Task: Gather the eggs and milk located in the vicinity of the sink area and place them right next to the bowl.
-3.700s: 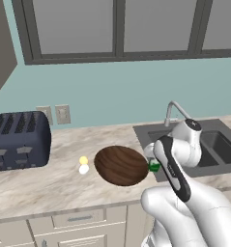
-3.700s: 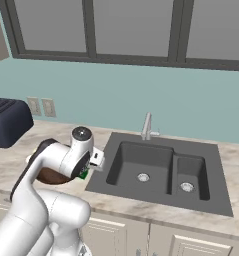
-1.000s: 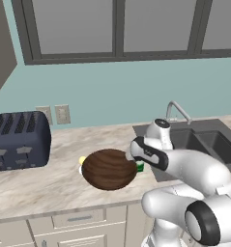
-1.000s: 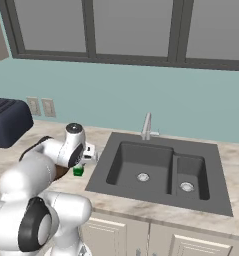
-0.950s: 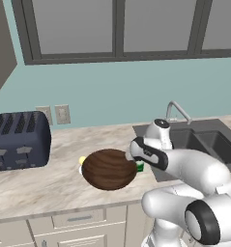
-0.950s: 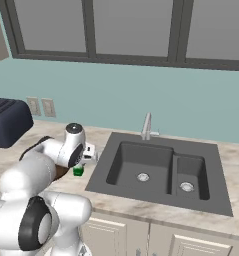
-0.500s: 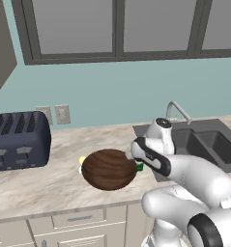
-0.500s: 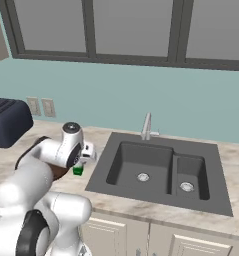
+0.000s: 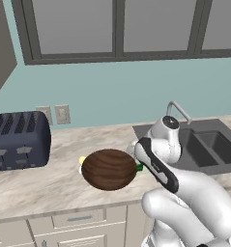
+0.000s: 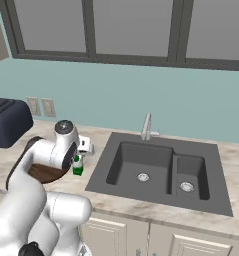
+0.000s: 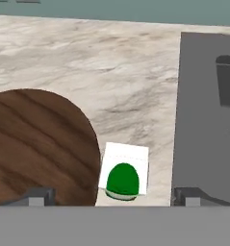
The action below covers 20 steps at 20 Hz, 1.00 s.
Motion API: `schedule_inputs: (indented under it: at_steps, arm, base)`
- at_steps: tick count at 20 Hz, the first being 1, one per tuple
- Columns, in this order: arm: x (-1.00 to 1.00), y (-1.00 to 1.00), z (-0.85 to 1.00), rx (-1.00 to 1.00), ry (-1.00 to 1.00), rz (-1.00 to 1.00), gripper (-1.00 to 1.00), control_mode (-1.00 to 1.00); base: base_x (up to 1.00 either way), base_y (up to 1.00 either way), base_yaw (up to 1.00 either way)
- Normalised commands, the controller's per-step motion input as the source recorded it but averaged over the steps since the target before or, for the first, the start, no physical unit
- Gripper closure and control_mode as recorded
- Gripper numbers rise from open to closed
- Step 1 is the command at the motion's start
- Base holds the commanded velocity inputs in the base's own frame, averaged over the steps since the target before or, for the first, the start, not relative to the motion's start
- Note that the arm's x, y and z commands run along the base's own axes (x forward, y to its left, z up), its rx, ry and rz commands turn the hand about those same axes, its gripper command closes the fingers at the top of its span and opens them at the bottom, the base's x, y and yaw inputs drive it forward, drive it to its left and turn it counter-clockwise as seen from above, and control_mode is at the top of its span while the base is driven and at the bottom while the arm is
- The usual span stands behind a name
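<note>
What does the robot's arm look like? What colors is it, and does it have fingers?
The arm is made of fat, rounded, shiny white pieces, like big smooth tubes joined together. A black strip runs along one piece, and a joint is capped by a dark grey round disc. At the end, the gripper has two small dark grey finger tips, blocky and square. No cables show, but small markings do.

A pale teal wall (image 9: 112, 91) runs behind a beige marbled counter (image 9: 39, 181). Above it, dark-framed windows (image 9: 117, 29) with grey panes span the wall. At far left hangs a brownish upper cabinet (image 9: 1, 43). Two light outlet plates (image 9: 54, 115) sit low on the wall. Cream drawers and cabinet doors (image 9: 78, 219) line the counter's near front.
</note>
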Motion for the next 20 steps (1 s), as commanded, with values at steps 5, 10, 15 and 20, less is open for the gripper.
schedule_inputs:
  at_steps: [5,10,15,20]
  arm:
    - [-0.42,-0.02,0.62,0.0,-0.24,0.0,-1.0,-1.0]
    - [-0.67,-0.27,0.64,0.06,-0.31,0.0,-1.0,-1.0]
    - [-0.74,-0.59,0.49,0.16,-0.33,0.0,-1.0,-1.0]
    - [-0.65,-0.67,0.35,0.17,-0.26,0.0,-1.0,-1.0]
  base:
    - [0.0,0.0,0.0]
    - [0.0,0.0,0.0]
    - [0.0,0.0,0.0]
    - [0.0,0.0,0.0]
